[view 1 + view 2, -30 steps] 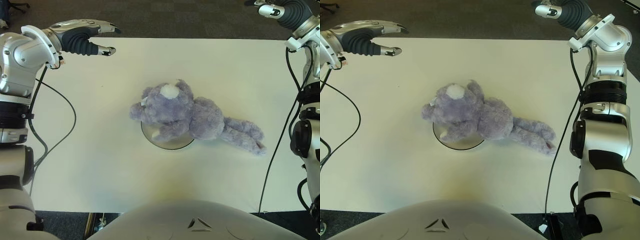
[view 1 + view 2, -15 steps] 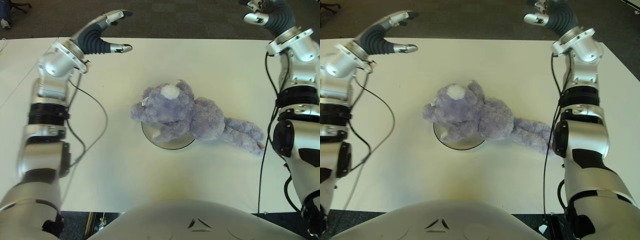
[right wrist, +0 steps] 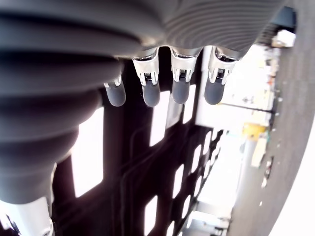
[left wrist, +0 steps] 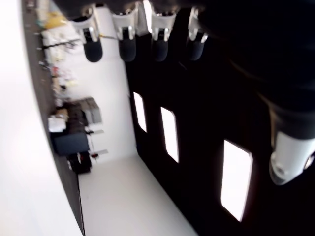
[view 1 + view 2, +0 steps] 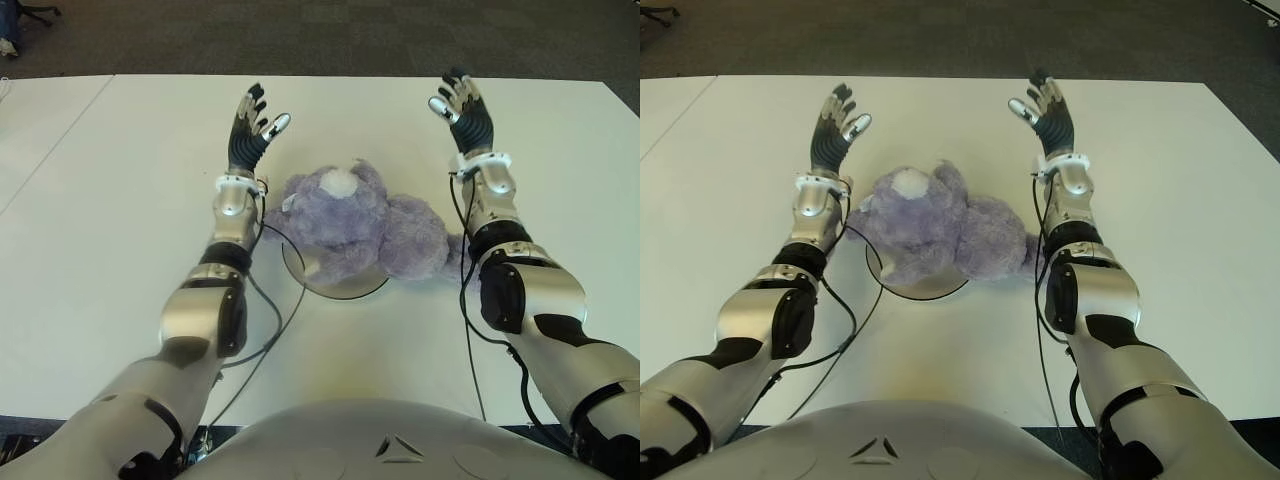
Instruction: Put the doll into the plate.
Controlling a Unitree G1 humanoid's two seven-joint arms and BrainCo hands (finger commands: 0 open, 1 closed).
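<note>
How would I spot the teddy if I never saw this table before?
Look at the big white table and find its middle, between the two raised arms. There lies the doll, a fluffy lavender bear with a white snout, sprawled partly over a round plate. It is the only soft, furry thing there.

Doll (image 5: 940,225) on plate (image 5: 915,287); both hands raised, empty.

- The worktop (image 5: 120,200) is a wide, pale, plain surface.
- A round plate (image 5: 335,287) lies on it near the middle.
- A purple plush doll (image 5: 365,225) lies across the far part of the plate, its head on the left side, its body reaching right onto the worktop.
</note>
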